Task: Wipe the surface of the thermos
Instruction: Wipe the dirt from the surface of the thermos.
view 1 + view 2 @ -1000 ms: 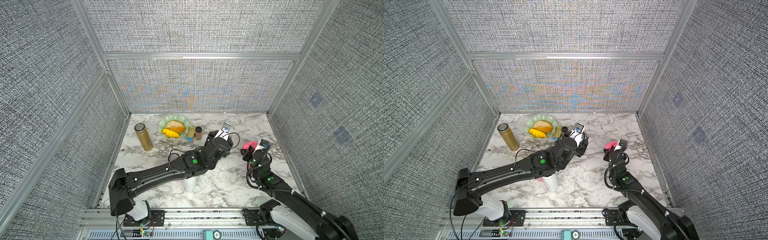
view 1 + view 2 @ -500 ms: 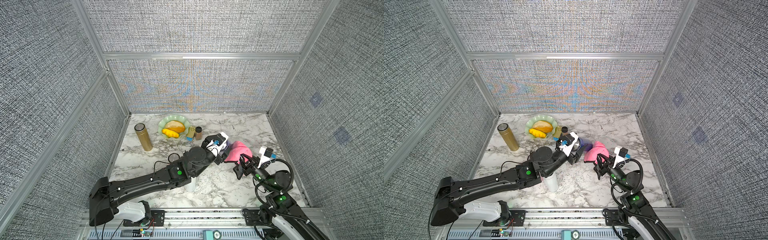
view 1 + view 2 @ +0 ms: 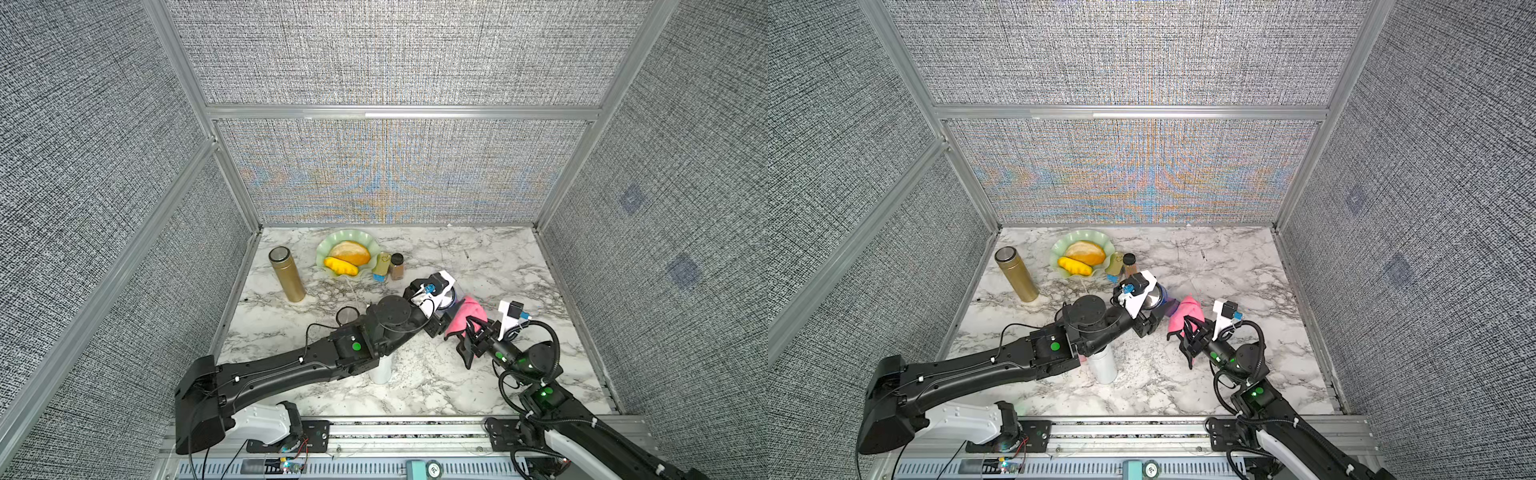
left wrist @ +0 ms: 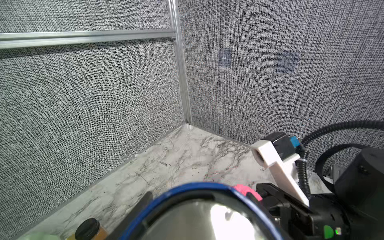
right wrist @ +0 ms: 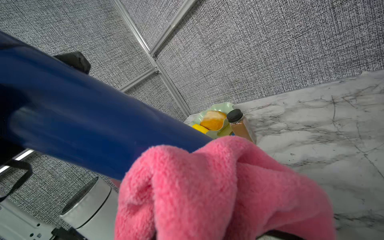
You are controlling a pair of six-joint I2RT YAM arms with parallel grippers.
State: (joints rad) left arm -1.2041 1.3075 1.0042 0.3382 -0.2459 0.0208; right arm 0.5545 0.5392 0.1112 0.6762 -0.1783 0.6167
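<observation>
At the far left of the marble tabletop (image 3: pixel 478 253) a gold flask (image 3: pixel 286 274) stands upright, with a green plate (image 3: pixel 321 254) of food just beside it, both well apart from my work. Near the middle, my left gripper (image 3: pixel 440 318) is clamped on the blue thermos (image 3: pixel 452 296), holding it tilted and clear of the tabletop, its shiny end facing up in both top views. Just right of it, the pink cloth (image 3: pixel 466 312) lies against the thermos's blue side, which shows plainly in the right wrist view. My right gripper (image 3: pixel 471 332) is pinched tight on that cloth, immediately right of the thermos.
</observation>
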